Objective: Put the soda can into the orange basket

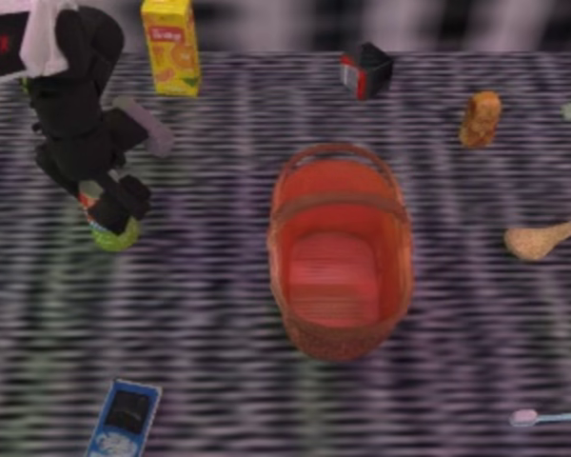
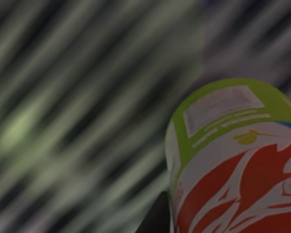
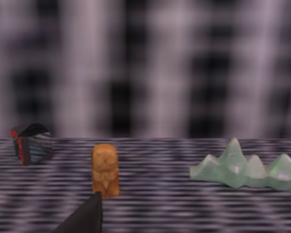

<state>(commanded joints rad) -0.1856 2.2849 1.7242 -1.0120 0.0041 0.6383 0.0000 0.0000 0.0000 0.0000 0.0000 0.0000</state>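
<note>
Soda can: fills the lower right of the left wrist view, green end away from the lens; on the top view it sits at the table's left side, mostly hidden under the left gripper.
Left gripper fingers: cannot tell from these views whether they are clamped on the can or only around it — one dark finger shows just beside the can's wall.
Handling, by judgement: light, stiff, thin metal, smooth and likely slippery; it should not be squeezed hard.
Where to hold: across the round side wall near mid-height, fingers on opposite sides — not on the lid.
Orange basket: centre of the table, well apart from the can, open side up, its arched handle crossing the far part.
Risk: the can could catch the handle on the way in.
Right gripper: parked off the top view; its wrist camera looks across the table.
Nearby: juice carton behind the left arm, blue device near the front edge.
</note>
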